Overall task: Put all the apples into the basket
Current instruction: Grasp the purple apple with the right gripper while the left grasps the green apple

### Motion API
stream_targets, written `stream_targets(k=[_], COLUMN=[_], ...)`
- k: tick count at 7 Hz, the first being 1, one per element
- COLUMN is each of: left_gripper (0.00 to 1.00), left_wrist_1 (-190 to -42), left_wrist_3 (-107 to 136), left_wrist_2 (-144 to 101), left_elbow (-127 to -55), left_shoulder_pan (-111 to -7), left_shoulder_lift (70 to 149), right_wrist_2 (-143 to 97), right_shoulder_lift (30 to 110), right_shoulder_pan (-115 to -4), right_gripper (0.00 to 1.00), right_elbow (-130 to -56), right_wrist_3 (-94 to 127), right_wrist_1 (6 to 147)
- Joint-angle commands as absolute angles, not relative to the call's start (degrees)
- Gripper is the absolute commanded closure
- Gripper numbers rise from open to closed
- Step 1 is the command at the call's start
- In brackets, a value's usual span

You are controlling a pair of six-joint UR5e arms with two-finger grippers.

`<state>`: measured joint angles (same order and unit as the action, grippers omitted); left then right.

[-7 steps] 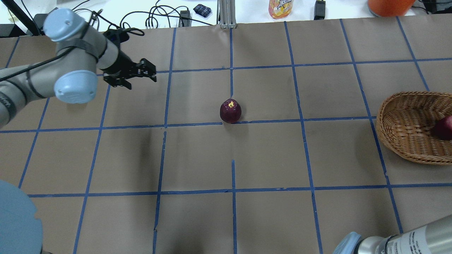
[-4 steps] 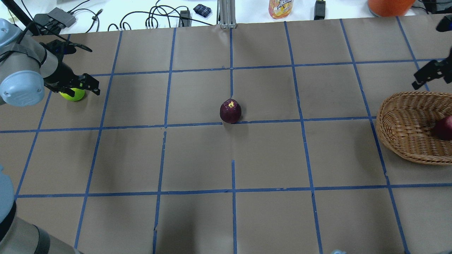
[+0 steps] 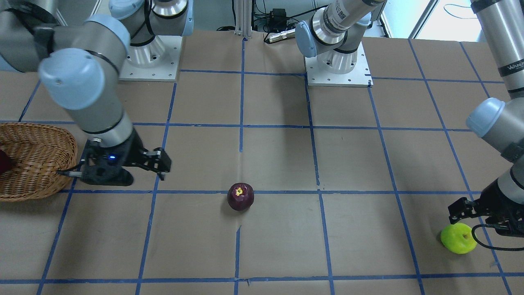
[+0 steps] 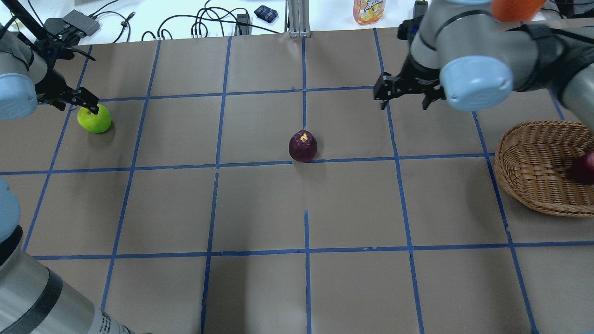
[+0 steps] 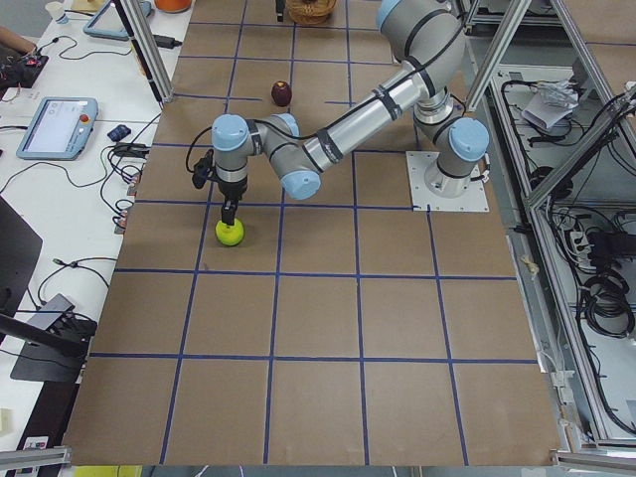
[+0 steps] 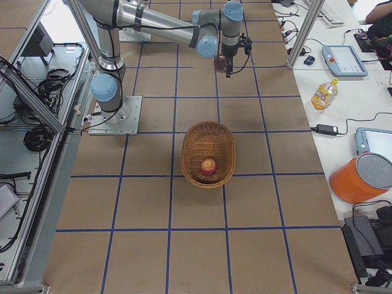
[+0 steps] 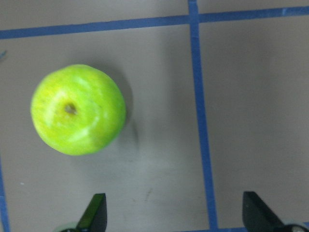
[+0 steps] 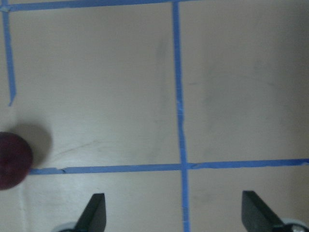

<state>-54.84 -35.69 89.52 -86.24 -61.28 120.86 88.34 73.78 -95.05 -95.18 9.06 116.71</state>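
Observation:
The lime green apple [image 4: 94, 119] lies at the table's far left; it also shows in the front view [image 3: 458, 237] and the left wrist view [image 7: 78, 109]. My left gripper [image 4: 76, 99] hovers open just beside and above it, empty. The dark maroon apple [image 4: 303, 146] sits mid-table and at the left edge of the right wrist view [image 8: 12, 159]. My right gripper [image 4: 403, 103] is open and empty, to the right of it and farther back. The red apple [image 4: 584, 168] lies in the wicker basket [image 4: 533, 171] at the right edge.
A yellow bottle [image 4: 369, 10], an orange tub [image 4: 513, 8] and cables lie on the white bench past the table's far edge. Blue tape lines grid the brown tabletop. Both arm bases [image 3: 337, 61] stand at the robot's side.
My left gripper has swung left to the green apple. My right gripper has come in from the right edge and moved left past the basket.

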Motion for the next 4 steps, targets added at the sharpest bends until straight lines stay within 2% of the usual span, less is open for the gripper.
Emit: stream_targets(k=[1, 4], left_gripper=[0.00, 0.00], left_wrist_1=[-54.58, -54.40], left_wrist_3=[-36.04, -35.86], left_wrist_2=[89.38, 85.17], left_elbow=[-84.73, -84.73], left_shoulder_pan=[-60.47, -58.98], left_shoulder_lift=[123.92, 125.59], right_wrist_2=[88.42, 89.38], right_shoulder_lift=[65.77, 59.77], right_shoulder_pan=[-107.97, -111.80], right_gripper=[0.00, 0.00], right_elbow=[-91.61, -89.38], right_wrist_3=[29.80, 33.32], right_wrist_1=[124.96, 126.03])
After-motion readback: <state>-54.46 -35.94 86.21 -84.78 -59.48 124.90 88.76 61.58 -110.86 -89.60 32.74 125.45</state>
